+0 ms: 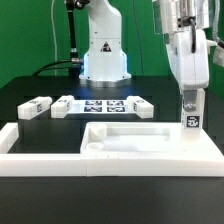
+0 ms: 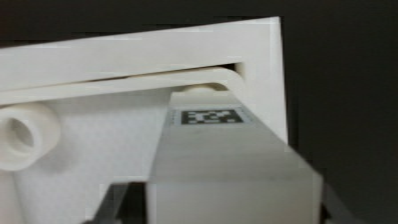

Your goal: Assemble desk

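Your jaws are closed partway around 1 leg, held upright at a corner of the desk top, likely for seating.

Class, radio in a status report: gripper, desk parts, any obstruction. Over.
Gripper shut on white square-section plastic leg. Leg upright at corner of white rimmed plastic desk top. Nothing visibly in the way. Over.

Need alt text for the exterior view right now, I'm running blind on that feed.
The gripper holds a white leg upright at the near corner of the desk top, on the exterior view's right. Beyond the desk top lie the marker board and loose legs. The arm's base stands farther back.
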Action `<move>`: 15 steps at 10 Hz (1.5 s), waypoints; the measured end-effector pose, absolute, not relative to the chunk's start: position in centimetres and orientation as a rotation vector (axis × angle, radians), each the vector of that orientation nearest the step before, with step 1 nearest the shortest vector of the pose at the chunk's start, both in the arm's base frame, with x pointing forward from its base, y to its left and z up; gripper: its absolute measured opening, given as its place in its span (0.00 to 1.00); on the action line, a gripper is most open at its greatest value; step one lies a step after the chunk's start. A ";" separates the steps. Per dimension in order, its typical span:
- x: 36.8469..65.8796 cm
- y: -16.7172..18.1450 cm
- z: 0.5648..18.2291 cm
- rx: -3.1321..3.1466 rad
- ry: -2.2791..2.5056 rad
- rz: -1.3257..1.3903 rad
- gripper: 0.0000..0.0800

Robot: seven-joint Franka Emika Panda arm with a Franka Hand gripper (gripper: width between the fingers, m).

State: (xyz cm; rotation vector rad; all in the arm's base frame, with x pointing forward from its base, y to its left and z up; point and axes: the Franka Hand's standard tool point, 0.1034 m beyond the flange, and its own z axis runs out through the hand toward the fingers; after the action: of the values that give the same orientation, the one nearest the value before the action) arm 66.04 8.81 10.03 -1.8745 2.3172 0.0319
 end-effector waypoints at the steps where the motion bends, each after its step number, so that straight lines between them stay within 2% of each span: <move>1: 66.0 8.8 10.0 -1.816 2.364 0.038 0.36; 4: 66.0 8.8 10.0 -1.721 2.439 0.040 0.36; 5: 66.0 8.9 10.0 -1.725 2.436 0.040 0.49; 6: 66.0 8.9 10.0 -1.725 2.436 0.040 0.49; 7: 65.9 9.0 10.0 -1.745 2.427 0.041 0.72; 8: 65.4 9.8 10.0 -1.871 2.376 0.056 0.80; 9: 65.7 10.1 10.6 -1.893 2.341 0.048 0.80; 11: 65.8 10.1 14.1 -1.895 2.283 0.033 0.81; 12: 65.5 10.0 15.2 -1.898 2.265 0.031 0.81; 15: 65.5 10.0 14.9 -1.902 2.267 0.031 0.81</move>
State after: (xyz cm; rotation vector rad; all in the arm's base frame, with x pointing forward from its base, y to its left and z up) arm 65.46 9.99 14.85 -1.9021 2.2671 0.0315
